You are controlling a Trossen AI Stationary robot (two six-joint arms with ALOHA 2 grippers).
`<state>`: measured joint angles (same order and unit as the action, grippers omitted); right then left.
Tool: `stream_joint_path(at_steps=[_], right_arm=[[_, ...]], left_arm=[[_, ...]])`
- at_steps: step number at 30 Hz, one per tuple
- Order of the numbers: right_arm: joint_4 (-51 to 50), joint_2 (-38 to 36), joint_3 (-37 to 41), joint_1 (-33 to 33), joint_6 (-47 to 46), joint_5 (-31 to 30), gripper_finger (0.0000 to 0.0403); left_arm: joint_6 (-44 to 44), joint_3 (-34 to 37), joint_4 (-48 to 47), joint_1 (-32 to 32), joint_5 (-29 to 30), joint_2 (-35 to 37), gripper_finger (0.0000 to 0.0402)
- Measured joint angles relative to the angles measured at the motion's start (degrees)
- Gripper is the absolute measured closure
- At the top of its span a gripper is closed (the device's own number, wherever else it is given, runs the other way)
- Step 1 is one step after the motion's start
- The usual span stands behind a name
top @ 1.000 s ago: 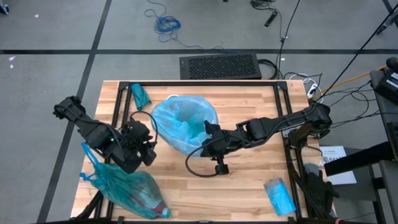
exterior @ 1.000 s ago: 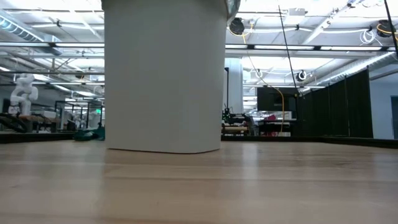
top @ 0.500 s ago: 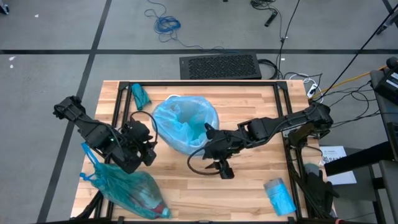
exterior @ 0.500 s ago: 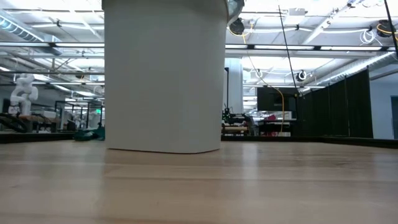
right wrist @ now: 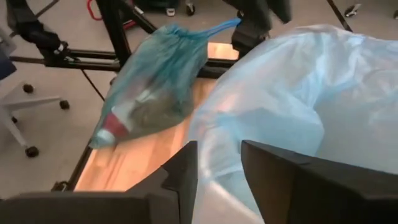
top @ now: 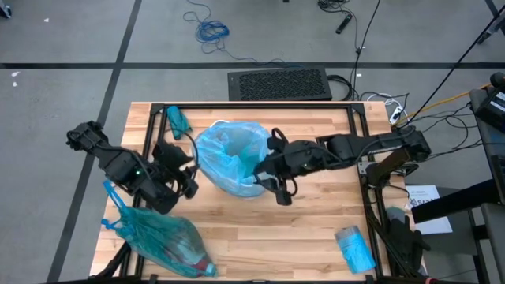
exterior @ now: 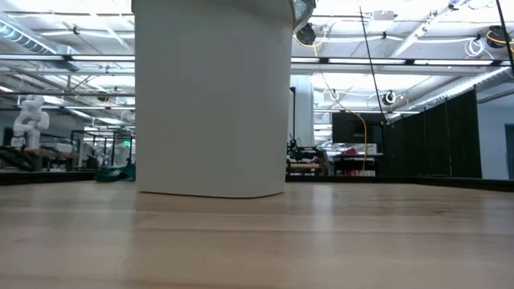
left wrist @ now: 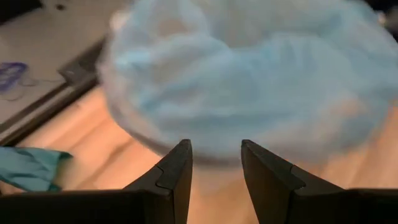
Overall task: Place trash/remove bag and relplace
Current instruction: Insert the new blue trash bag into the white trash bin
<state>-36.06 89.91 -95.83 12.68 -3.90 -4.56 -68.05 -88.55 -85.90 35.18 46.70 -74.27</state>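
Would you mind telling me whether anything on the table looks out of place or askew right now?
The full tied bag lies tipped on its side at the table's front-left corner, partly over the edge. A folded blue bag sits near the front-right corner. The new liner in the bin looks rumpled, not smoothed.

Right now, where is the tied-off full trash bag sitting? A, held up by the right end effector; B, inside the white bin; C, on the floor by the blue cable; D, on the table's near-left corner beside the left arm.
D: the tied bag of trash lies on the table at its near-left corner, by the left end effector, apart from the freshly lined bin.
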Motion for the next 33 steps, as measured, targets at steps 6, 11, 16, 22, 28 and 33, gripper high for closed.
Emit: stream_joint_path(at_steps=[6,11,16,22,28,33], right_arm=[[2.5,0.2,0.0,-3.1,0.3,3.3,0.0294],[2.5,1.9,0.0,-5.6,0.1,6.7,0.0298],[3.3,4.0,0.0,-7.5,0.1,9.2,0.0298],[3.8,4.6,0.1,-8.5,0.2,9.4,0.0298],[3.8,4.6,0.0,-9.4,0.1,9.4,0.0298],[2.3,4.9,0.0,-10.4,0.1,9.4,0.0298]], left_arm=[[-1.8,0.0,-0.6,-2.0,4.1,1.2,0.0267],[-0.7,1.2,-0.4,-3.5,0.3,0.8,0.0267],[-2.9,3.4,0.0,-3.7,-1.5,0.8,0.0267],[-5.0,6.7,2.0,-3.7,-1.4,0.9,0.0267],[-4.9,8.8,6.0,-3.6,-2.5,0.8,0.0267],[-1.8,7.8,8.6,-3.5,-2.4,0.8,0.0267]])
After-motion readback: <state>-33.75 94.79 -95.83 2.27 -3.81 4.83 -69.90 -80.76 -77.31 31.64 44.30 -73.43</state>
